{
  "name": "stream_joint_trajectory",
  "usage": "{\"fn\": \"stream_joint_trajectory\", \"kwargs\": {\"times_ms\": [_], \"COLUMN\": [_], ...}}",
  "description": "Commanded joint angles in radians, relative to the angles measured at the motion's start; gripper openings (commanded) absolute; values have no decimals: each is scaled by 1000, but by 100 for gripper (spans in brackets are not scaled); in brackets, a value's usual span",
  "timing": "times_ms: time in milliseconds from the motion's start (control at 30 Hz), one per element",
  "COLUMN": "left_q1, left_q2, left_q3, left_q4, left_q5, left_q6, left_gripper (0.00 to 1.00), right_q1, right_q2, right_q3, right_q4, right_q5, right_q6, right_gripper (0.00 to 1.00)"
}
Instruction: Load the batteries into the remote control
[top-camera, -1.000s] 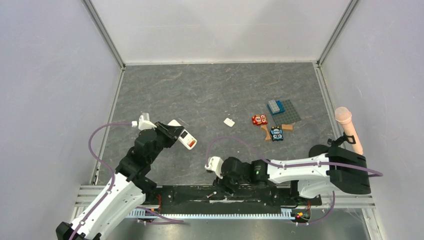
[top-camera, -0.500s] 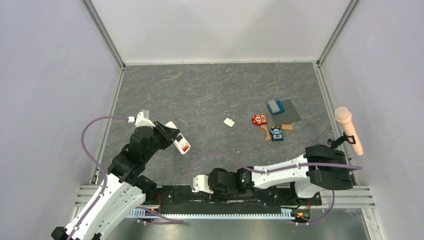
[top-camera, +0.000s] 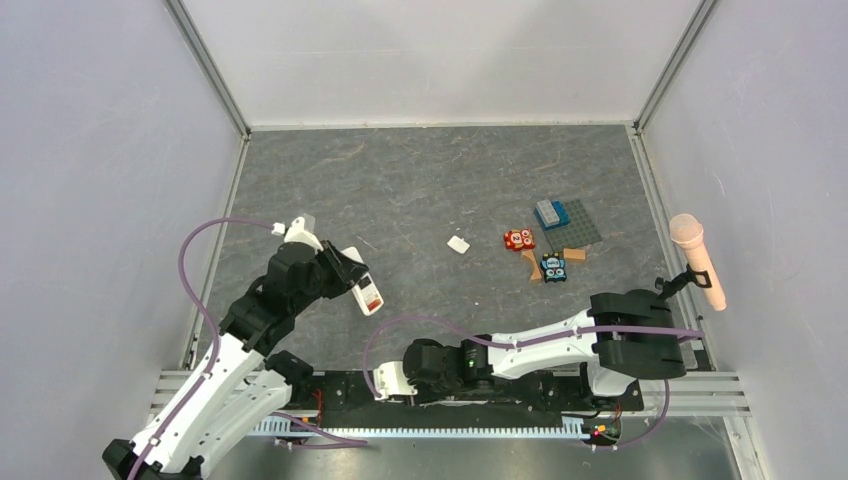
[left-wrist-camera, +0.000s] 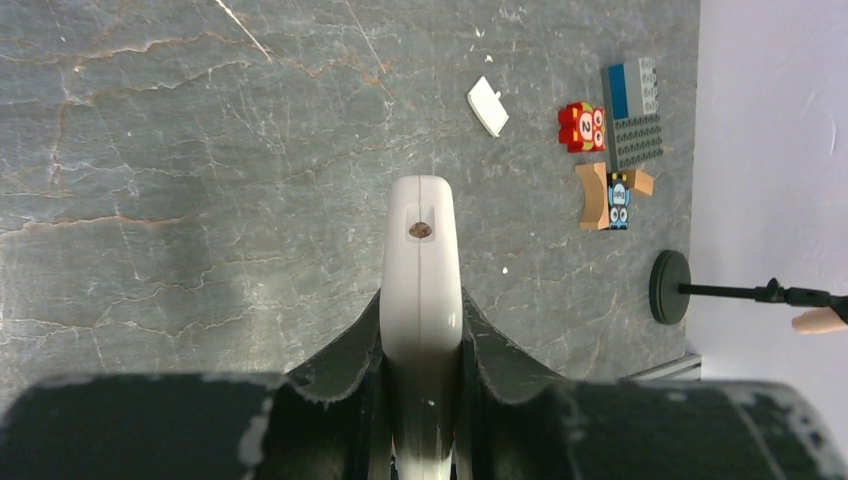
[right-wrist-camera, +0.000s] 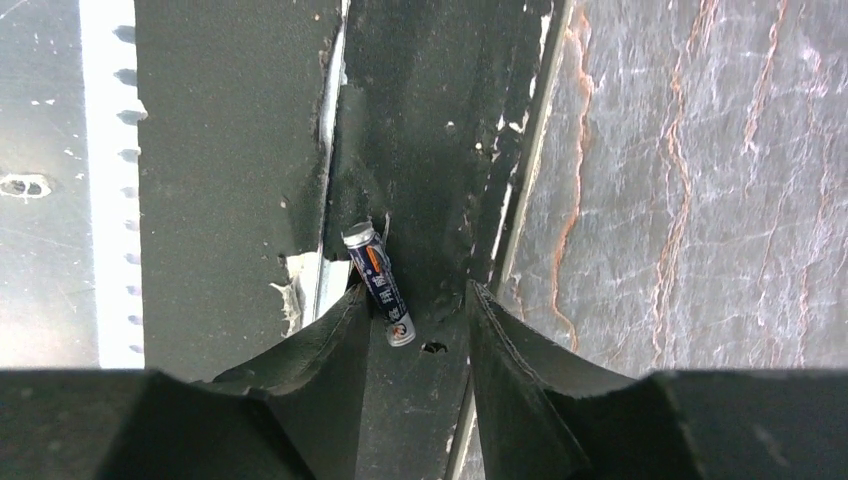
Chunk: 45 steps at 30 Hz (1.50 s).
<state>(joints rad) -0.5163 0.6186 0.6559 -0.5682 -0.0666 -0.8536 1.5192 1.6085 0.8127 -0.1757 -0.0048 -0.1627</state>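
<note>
At the near edge, the right tool (right-wrist-camera: 418, 300) was spread over the black base plate (right-wrist-camera: 230, 150). A thin dark cylindrical battery with a silvery end (right-wrist-camera: 380, 285) lay on the plate between its fingers, just beside one and not pinched. Farther in, the left tool (left-wrist-camera: 421, 300) pinched the flat white plastic remote control (left-wrist-camera: 421, 240) edge-on above the grey desk (left-wrist-camera: 200, 150). Beyond lay a small white cover piece (left-wrist-camera: 488, 106) and a red block (left-wrist-camera: 582, 127).

1. A robotics lab test cell is indicated: a grey marbled table (top-camera: 420, 190) is enclosed by plain pale panels (top-camera: 100, 150) held in metal posts (top-camera: 207, 65).
2. A white left arm (top-camera: 230, 370) and right arm (top-camera: 540, 345) are bolted to a black rail (top-camera: 550, 400).
3. A microphone (top-camera: 695, 255) is mounted on a stand.
</note>
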Motion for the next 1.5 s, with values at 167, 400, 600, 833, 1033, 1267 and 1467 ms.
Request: {"fn": "stream_joint_trajectory", "kwargs": {"times_ms": [167,400,600,833,1033,1267,1467], "left_q1": [15,18,24,24,25,20,-18], "left_q2": [29,32,45,63,124,307,400], "left_q3": [36,24,11,-16,-72,-127,-215], "left_q4": [47,56,74,116,289,540,809], "left_q5": [101,119,145,202,455,773,853], "left_q6": [77,87,87,86,98,50,-19], "left_gripper": [2,2,2,2,2,2,2], "right_q1": [-1,0,-1,-1,-5,-30,-43], "right_q2": [51,-12,-97,-209,-333,-412,-394], "right_q3": [58,48,54,44,9,26,124], "right_q4": [-9,-26,-54,-85,-93,-151,-280], "right_q5": [-33,-31,-31,21,139,213,283], "right_q6": [-59,-20,20,64,90,65,70], "right_gripper": [30,11,3,3,5,10,11]}}
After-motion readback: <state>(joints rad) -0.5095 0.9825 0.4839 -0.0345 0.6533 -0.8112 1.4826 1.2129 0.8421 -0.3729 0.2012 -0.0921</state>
